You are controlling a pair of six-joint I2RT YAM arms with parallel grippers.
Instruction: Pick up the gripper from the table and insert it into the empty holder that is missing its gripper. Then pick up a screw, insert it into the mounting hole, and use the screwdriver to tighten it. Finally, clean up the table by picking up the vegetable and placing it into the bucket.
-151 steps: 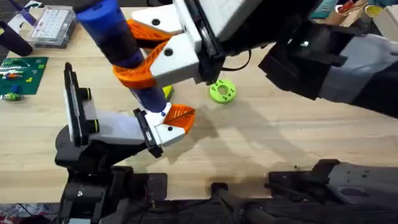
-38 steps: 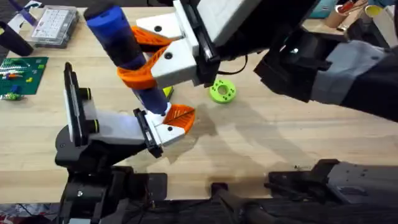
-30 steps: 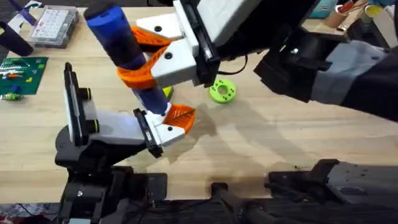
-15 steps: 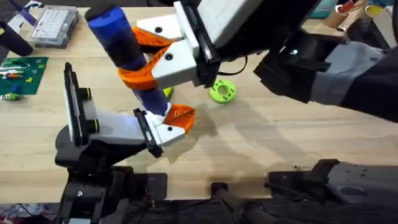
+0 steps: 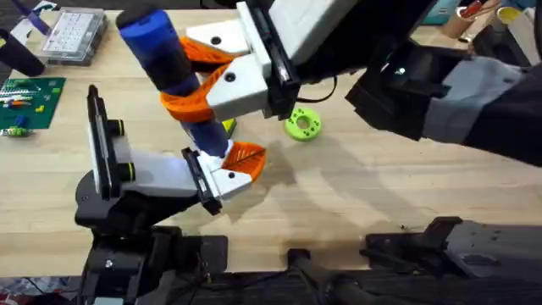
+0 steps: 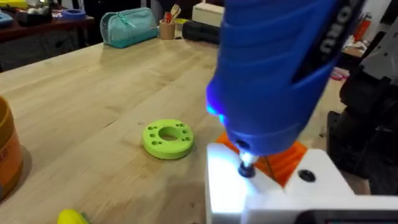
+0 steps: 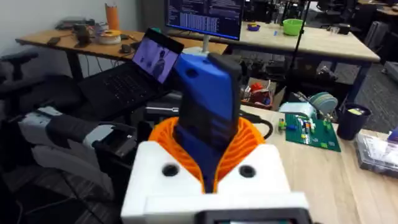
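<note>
Right end effector (image 5: 196,80), upper centre of the overhead view, pinches the thick blue cylindrical screwdriver (image 5: 169,63), its metal tip on the white boxy left gripper (image 5: 161,174). Left end effector's state: under the screwdriver's tip.

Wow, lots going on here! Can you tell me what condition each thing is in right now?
screwdriver: clamped in the right gripper, tilted, tip down on the white block.
gripper: seated at the holder's end.
holder: on the left arm.
green ring: lying flat, untouched.
vegetable: loose on the table.
</note>
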